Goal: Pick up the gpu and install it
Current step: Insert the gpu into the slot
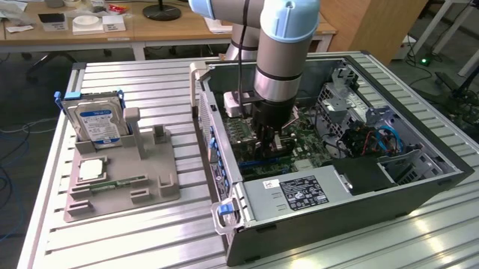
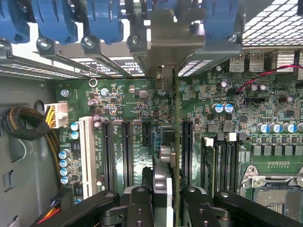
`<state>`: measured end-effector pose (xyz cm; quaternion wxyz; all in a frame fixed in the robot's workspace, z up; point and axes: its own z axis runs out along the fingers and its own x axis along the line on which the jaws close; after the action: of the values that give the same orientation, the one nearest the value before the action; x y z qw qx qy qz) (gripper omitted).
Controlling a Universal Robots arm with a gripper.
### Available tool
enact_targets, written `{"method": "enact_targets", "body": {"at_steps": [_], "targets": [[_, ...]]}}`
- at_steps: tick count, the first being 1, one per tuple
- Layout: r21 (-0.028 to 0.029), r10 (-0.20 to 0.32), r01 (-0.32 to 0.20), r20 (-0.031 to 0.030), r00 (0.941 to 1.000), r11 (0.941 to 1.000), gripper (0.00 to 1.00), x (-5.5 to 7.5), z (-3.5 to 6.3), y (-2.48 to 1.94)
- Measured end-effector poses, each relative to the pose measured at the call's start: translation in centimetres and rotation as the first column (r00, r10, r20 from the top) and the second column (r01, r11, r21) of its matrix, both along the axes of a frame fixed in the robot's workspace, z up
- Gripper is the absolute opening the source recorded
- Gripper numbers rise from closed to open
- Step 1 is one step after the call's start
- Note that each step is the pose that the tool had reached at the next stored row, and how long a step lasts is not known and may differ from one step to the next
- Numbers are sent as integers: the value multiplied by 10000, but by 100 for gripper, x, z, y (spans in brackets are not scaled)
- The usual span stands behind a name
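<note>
The open computer case (image 1: 329,140) is seen lying on the slatted surface (image 1: 134,235), and the arm is reached down into it over the motherboard (image 2: 132,118). The gpu (image 2: 176,142) is held edge-on, gripped by the tool (image 2: 163,198), whose fingers are closed partway on it above the expansion slots.

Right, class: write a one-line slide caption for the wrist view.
The tool holds the gpu edge-on above the motherboard and its expansion slots inside the open computer case.
</note>
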<state>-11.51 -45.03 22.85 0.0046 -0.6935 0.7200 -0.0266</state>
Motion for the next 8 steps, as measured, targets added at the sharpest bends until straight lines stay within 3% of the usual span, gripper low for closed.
{"method": "enact_targets", "body": {"at_steps": [8], "targets": [[3,0,0,0,10000,10000,28,0,-15,2]]}}
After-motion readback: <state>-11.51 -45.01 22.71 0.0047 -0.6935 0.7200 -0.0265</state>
